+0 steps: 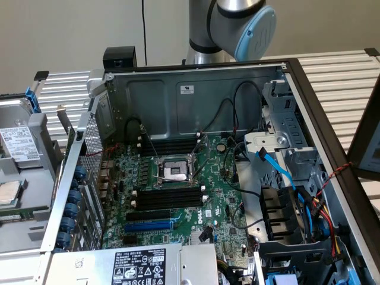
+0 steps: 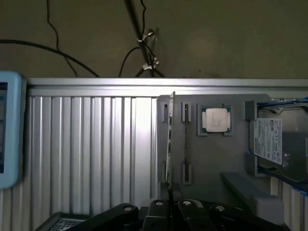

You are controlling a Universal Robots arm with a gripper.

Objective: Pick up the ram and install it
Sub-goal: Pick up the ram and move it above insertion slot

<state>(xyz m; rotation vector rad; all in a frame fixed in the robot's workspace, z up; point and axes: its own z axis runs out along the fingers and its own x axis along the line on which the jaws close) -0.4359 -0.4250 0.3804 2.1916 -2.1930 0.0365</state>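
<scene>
**Robot jaws holding a memory stick edge-on beside a grey parts tray**

In the wrist view the ram [image 2: 169, 144] shows as a thin green sliver, seen on its edge. Its long axis runs straight out from the gripper [image 2: 169, 204] toward the far rim of the slatted metal worktop [image 2: 96, 144], leaning very slightly off true. The black jaws are closed almost fully, pinching the stick's near end. The stick lies along the tray's [image 2: 226, 159] edge, where the tray meets the slats; whether it touches the tray I cannot tell. The tray holds a square silver processor [image 2: 214, 119] and a hard drive [image 2: 276, 144], both well apart from the stick.

In the exterior view the arm [image 1: 237, 24] rises behind the back wall of an open computer case [image 1: 196, 89]; its silver tube stands upright and a pale blue joint cap faces the room. Inside the case lies the green motherboard [image 1: 178, 196], its black memory slots [image 1: 166, 199] running across the board below the processor socket.
</scene>
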